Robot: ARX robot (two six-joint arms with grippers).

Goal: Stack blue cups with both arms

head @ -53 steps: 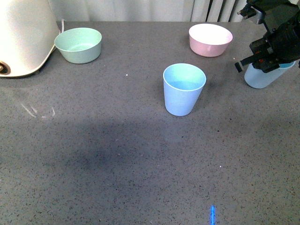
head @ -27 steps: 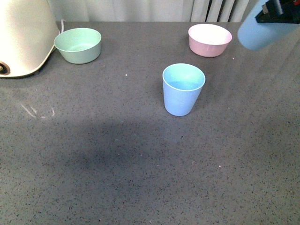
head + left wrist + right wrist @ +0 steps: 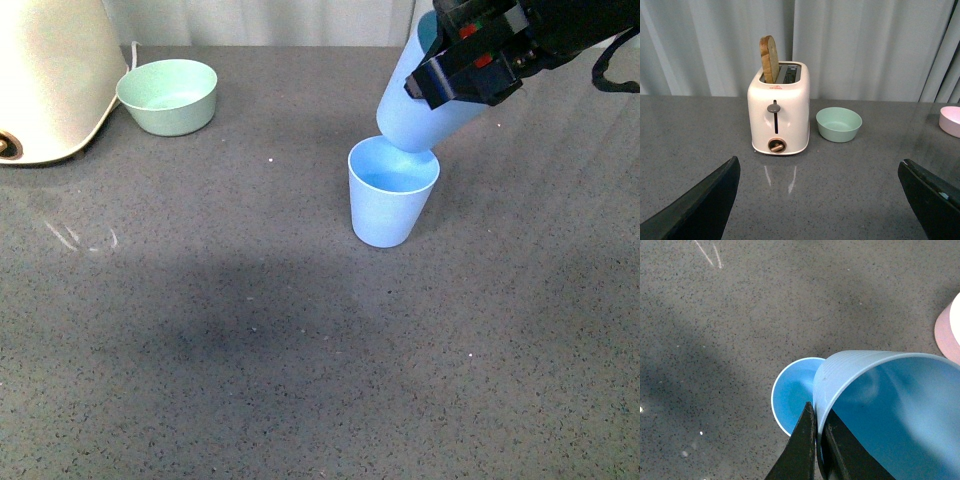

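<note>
One blue cup [image 3: 392, 205] stands upright at the middle of the grey table. The second blue cup [image 3: 420, 110] hangs tilted above it, its base just over the standing cup's rim. My right gripper [image 3: 466, 68] is shut on the tilted cup's rim. In the right wrist view the gripper [image 3: 816, 412] pinches the wall of the held cup [image 3: 890, 405], one finger inside and one outside, with the standing cup [image 3: 792, 395] below. My left gripper [image 3: 820, 200] is open over bare table, its fingers [image 3: 705, 205] wide apart; no cup shows in its view.
A cream toaster [image 3: 45, 80] with a bread slice [image 3: 770, 59] stands at the far left, a mint-green bowl [image 3: 168, 95] beside it. A pink bowl [image 3: 947, 335] sits close behind the cups, hidden by the arm in the front view.
My right gripper lifted the blue cup from the table's right side and carried it left, tilting it over the standing cup. The standing cup has stayed put.
</note>
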